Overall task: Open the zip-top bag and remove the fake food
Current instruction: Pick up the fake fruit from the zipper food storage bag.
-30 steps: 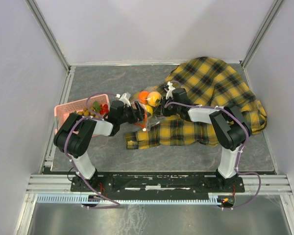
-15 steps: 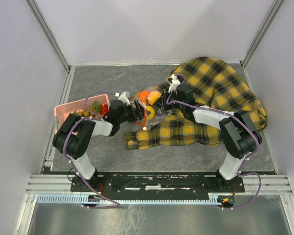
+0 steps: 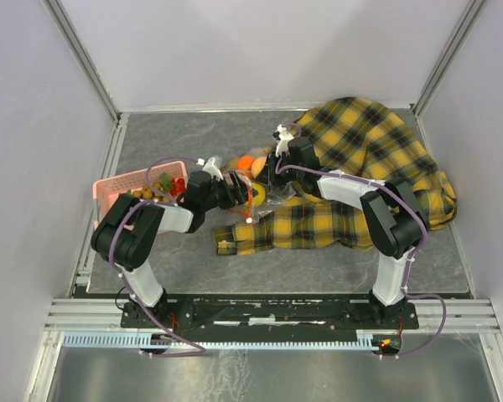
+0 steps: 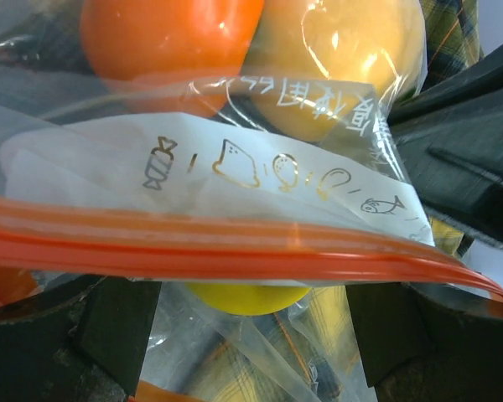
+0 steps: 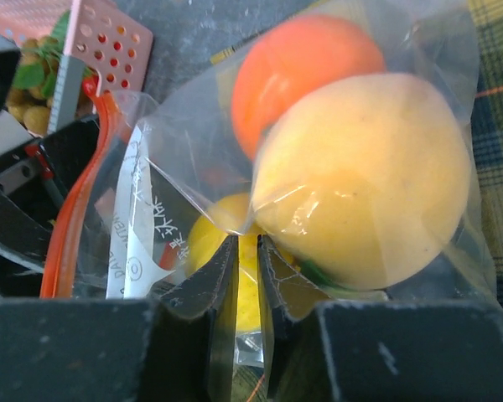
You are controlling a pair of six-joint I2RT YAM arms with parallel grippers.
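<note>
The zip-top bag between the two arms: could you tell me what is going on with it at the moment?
The right gripper is closing on the clear film of the zip-top bag. The left gripper stands wide open at the bag's other end, with the red zip strip lying across in front of its fingers. An orange fruit and a pale yellow fruit are inside the bag, while other fake food lies in the pink basket beside the left arm.

fake food (image 5: 360, 176) in zip-top bag (image 4: 235, 167) | bag seemingly on cloth's (image 3: 369, 151) left edge | basket (image 3: 117, 189) left of bag
</note>
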